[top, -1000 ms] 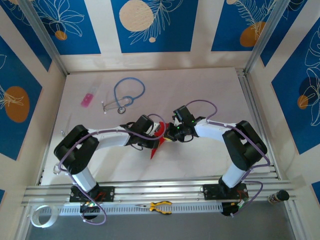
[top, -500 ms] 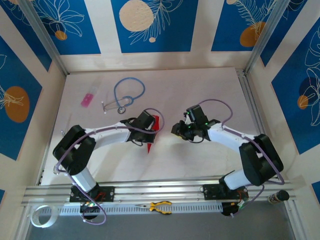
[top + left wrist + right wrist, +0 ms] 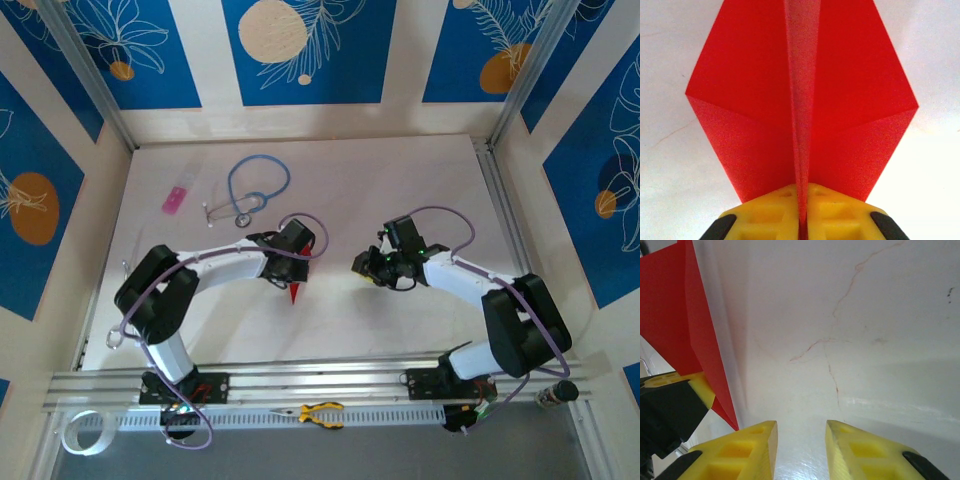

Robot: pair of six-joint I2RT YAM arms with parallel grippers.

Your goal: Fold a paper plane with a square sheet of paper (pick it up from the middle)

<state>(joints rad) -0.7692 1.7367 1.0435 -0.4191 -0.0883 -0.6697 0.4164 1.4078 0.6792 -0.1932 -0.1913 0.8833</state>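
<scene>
On my overhead feed the left gripper (image 3: 296, 270) sits just left of centre, with the red plane (image 3: 295, 291) poking out below it, tip toward the bottom of the frame. The left wrist camera gives me the grip itself: the 2 yellow fingers (image 3: 765, 217) are clenched on the plane's centre fold at the bottom edge, and the wings spread left and right above them over the white table (image 3: 670, 165). The right gripper (image 3: 362, 266) is right of centre, apart from the plane. In its wrist view the fingers (image 3: 747, 450) stand parted with bare table between them, grasping nothing. A stethoscope (image 3: 250, 190) and a pink item (image 3: 175, 199) lie upper left on the overhead feed.
</scene>
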